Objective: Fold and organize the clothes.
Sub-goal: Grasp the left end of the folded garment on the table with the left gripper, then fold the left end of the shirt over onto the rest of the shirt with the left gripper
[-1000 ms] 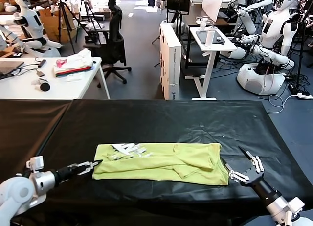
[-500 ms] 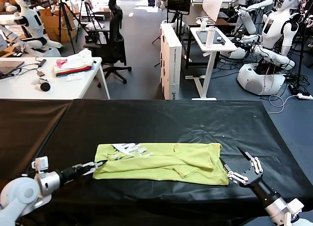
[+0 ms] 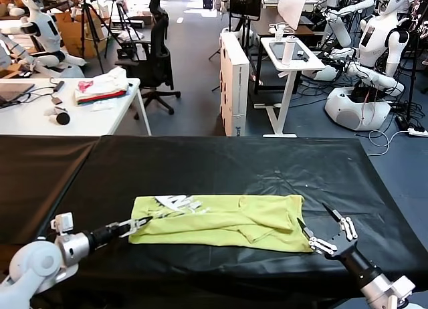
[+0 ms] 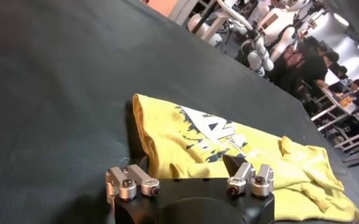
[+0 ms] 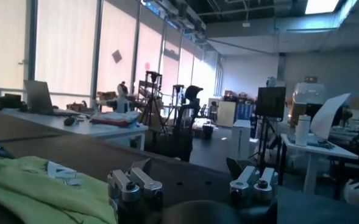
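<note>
Head view: T-shirt (image 3: 221,222) lies flat on black counter (image 3: 221,165), long axis left-right. Left tool (image 3: 137,224) wide, empty, at shirt's left end; right tool (image 3: 319,232) wide, empty, at right end.
L wrist: shirt (image 4: 240,152) just ahead of tool.
R wrist: shirt (image 5: 45,185) beside tool. Left tool nearer.

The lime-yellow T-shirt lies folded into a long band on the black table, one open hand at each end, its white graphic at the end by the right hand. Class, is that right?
One detail is wrong. The head view shows the T-shirt's white graphic at the end by the left hand, not the right hand. The rest stands: folded band on the black table, both hands open.
</note>
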